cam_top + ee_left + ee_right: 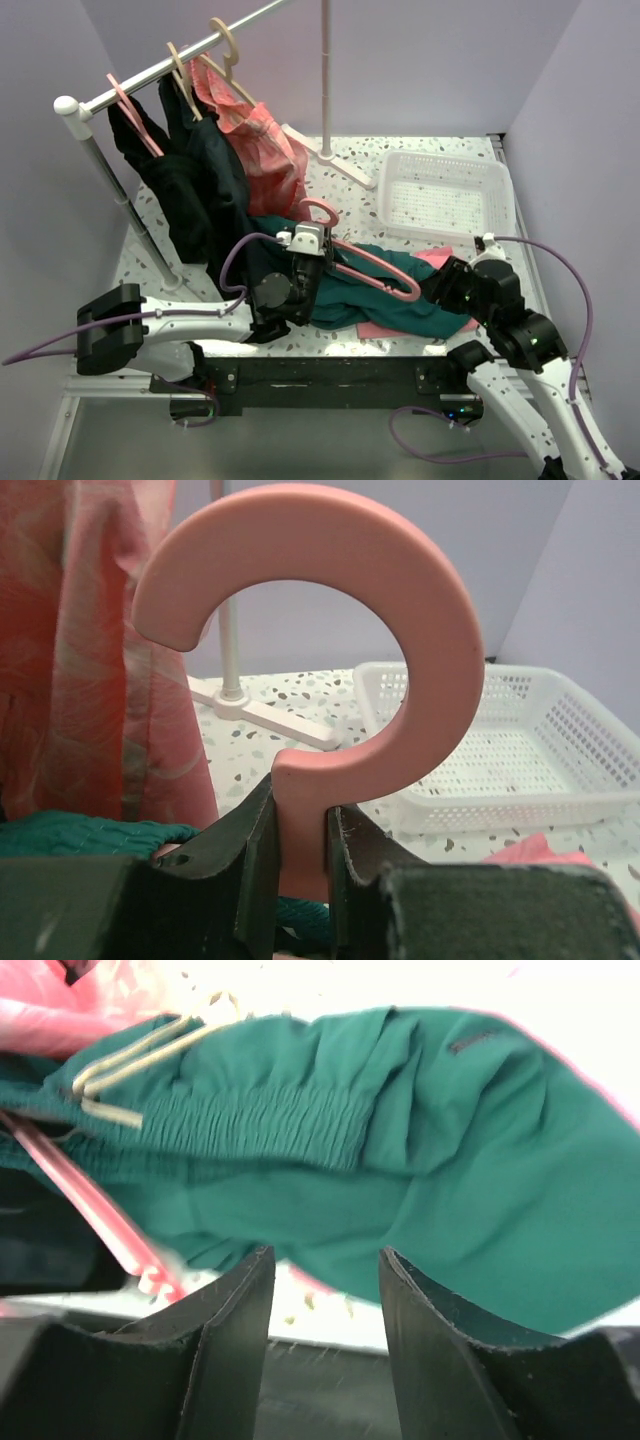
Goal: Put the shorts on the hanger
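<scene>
The teal-green shorts [400,292] lie spread on the table's front middle, partly over a flat pink cloth. The salmon-pink hanger [365,262] is held in the air above them, its hook [320,211] pointing to the back. My left gripper [303,252] is shut on the hanger's neck just below the hook [330,600]. My right gripper [438,283] is open at the shorts' right edge. In the right wrist view the shorts [400,1160] with elastic waistband and light drawstring [130,1070] lie just beyond my open fingers [235,1300], with nothing between them.
A white perforated basket [445,195] stands at the back right. A rail at the back left carries dark garments [190,190] and a red-pink garment [265,150] on hangers; its white stand foot [330,160] is behind. The pink cloth [435,258] lies under the shorts.
</scene>
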